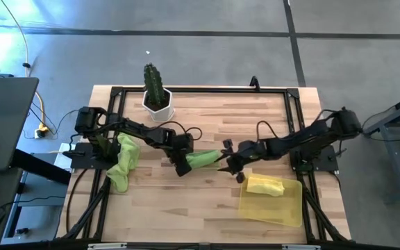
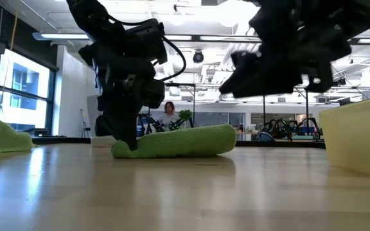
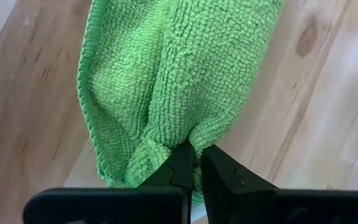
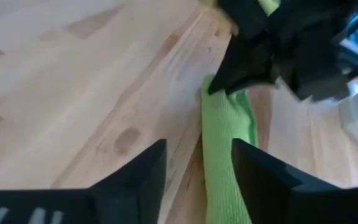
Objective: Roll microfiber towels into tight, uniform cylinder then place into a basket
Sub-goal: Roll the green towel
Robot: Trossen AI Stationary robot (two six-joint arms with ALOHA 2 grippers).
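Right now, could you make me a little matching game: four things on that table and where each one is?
Things:
1. yellow towel
2. rolled green towel
3. loose green towel
4. cactus pot

Places:
A. pinched in the left claw
B. far table edge
C. inside the basket
D. heaped by the left arm's base

Pairs: 1-C, 2-A, 3-D, 4-B

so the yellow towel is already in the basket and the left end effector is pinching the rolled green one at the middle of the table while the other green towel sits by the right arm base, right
Not quite: the other green towel lies by the left arm's base, as the high view shows. The rest stands: the yellow towel is in the basket, and the left end effector pinches the rolled green towel at mid-table.
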